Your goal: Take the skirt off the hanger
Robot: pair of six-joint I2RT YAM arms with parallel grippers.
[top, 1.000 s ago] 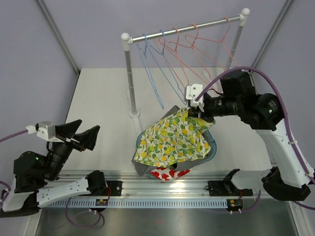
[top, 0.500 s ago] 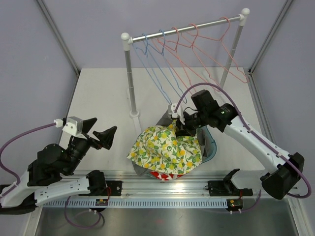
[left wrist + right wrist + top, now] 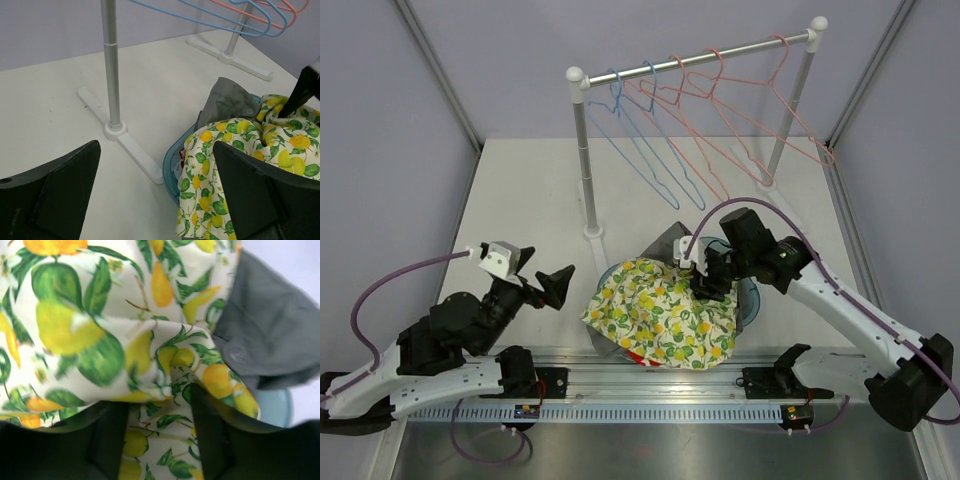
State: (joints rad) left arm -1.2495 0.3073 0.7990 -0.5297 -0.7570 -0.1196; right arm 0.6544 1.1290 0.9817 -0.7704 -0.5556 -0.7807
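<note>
Left claw (image 3: pixel 156 148) gapes wide; right claw (image 3: pixel 157 412) stands parted over the lemon-print skirt (image 3: pixel 655 312).

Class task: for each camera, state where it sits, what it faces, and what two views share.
Top external: above, behind the arms, looking down; both arms, white clothes rack, lemon-print fabric skirt.
Left wrist: low, facing the rack and skirt; own open left gripper.
Right wrist: close over the skirt; own right gripper.
Shared: all show the skirt.

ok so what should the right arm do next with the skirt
Probably lift the right gripper straight up and clear: the skirt lies heaped on the basket, off the rack, and the jaws stand apart around a loose fold.
</note>
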